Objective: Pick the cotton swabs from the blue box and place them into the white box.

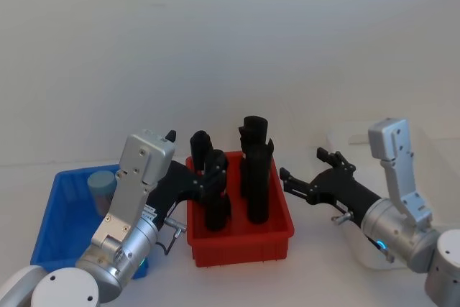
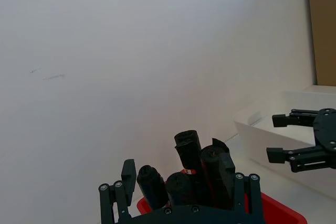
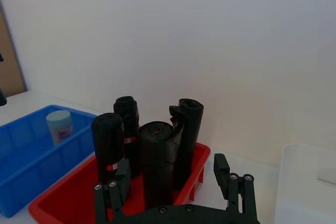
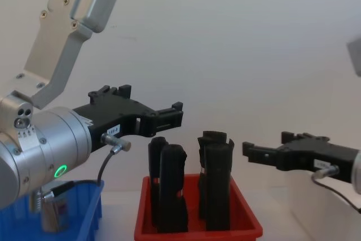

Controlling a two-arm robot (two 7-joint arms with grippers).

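The cotton swabs [image 1: 103,185], one tub as far as I am seeing, are standing upright in the blue box [image 1: 54,217] on my left. I am holding my left claw [image 1: 208,174] wide and empty in the air over the left side of the red bin [image 1: 241,241], close to the tall black rolls [image 1: 255,170]. My right claw [image 1: 307,167] is hovering wide and empty between the red bin and the white box [image 1: 345,138].
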